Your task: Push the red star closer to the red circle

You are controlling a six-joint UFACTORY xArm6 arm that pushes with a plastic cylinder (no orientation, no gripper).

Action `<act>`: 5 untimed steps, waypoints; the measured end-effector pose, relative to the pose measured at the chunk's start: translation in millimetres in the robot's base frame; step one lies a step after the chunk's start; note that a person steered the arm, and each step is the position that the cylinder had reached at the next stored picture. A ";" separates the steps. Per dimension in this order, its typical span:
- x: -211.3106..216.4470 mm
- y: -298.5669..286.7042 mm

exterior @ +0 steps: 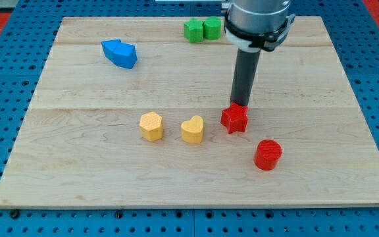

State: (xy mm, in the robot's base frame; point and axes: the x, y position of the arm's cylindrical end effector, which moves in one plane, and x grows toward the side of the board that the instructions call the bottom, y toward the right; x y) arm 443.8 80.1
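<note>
My tip touches the top side of the red star, near the worktop middle. The red circle lies near, toward the view's bottom right.

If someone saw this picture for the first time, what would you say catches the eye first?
Probably the dark rod coming down from the view's top, my tip right at the top edge of the red star near the board's middle. Next, the red circle just below and to the star's right, apart from it.
</note>
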 end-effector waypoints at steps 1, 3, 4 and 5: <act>14.8 5.1; 38.8 -12.4; 89.1 30.8; 82.2 33.2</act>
State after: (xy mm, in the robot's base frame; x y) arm 525.9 113.3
